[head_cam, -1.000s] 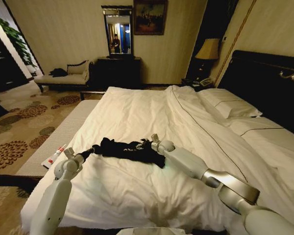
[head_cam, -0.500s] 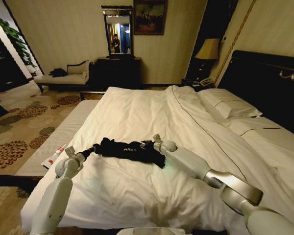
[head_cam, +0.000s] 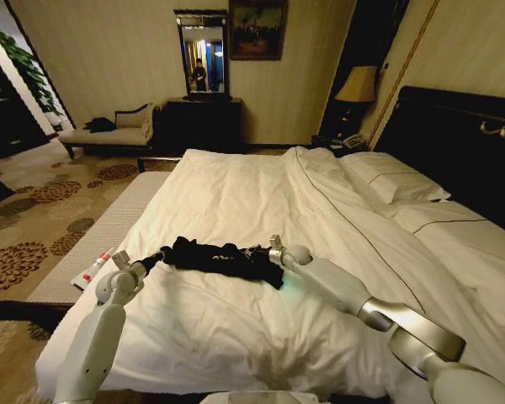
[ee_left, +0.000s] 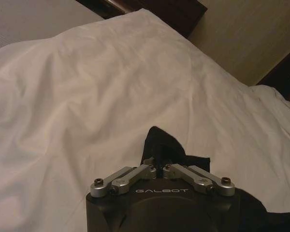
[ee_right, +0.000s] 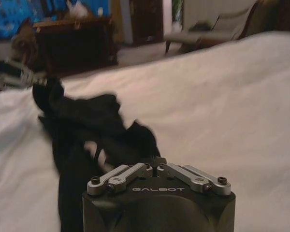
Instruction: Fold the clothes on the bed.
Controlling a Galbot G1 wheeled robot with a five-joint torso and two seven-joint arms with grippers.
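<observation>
A framed mirror is hanging at twelve o'clock on the pale striped wall, above a dark dresser. A framed painting is hanging just beside the mirror, toward one o'clock. At eleven o'clock, a pale chaise longue is standing against the wall with something dark lying on its seat. A table lamp is glowing at one o'clock on a dark nightstand. A patterned floral carpet is spreading from nine to ten o'clock, and a leafy plant is showing at ten o'clock.
</observation>
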